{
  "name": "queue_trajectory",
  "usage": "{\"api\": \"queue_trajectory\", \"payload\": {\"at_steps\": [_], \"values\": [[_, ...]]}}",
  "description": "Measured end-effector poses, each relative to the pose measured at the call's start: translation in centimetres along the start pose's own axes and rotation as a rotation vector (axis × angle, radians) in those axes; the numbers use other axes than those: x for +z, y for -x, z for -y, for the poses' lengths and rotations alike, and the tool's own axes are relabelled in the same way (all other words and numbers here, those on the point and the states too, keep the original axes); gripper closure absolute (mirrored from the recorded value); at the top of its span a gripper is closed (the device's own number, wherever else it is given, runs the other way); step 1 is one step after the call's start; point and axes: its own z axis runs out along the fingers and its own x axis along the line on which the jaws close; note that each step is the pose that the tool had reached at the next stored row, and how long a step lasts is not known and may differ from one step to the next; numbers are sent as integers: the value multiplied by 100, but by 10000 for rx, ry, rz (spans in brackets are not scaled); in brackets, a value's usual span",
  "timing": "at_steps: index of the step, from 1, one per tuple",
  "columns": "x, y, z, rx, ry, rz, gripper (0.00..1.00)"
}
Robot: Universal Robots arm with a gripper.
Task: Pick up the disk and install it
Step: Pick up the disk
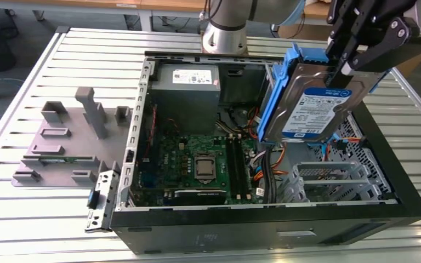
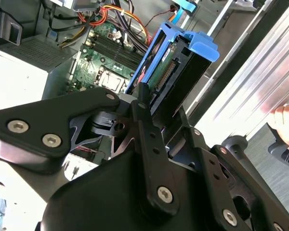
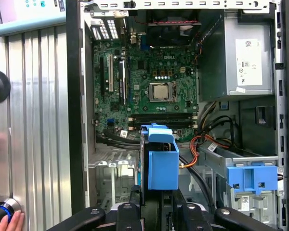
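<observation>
My gripper [image 1: 346,72] is shut on the disk [image 1: 315,109], a silver hard drive with a white-and-blue label in a blue plastic carrier. The disk hangs tilted in the air above the open computer case [image 1: 269,224], over its side at the exterior view's right. In the second wrist view the black fingers [image 2: 142,103] clamp the disk [image 2: 176,70] by its near end, and its connector edge shows. Seen in the first wrist view, the blue carrier of the disk [image 3: 163,166] stands end-on above the metal drive cage [image 3: 113,178].
Inside the case lie the green motherboard [image 1: 195,164], the grey power-supply box [image 1: 187,82], cables and a drive cage [image 1: 328,178]. A lone blue bracket [image 3: 253,178] sits in the case. A grey fixture [image 1: 72,137] stands at the exterior view's left. A person's hand [image 2: 285,122] is near the table edge.
</observation>
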Motion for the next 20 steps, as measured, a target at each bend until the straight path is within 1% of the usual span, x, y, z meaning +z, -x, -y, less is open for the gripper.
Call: {"api": "queue_trajectory", "payload": {"at_steps": [5,9,16,20], "values": [[10,-83,4,1,0,0,65],[31,-156,7,-10,0,0,65],[68,-209,17,-98,3,-2,65],[85,-236,50,-107,3,-1,65]]}}
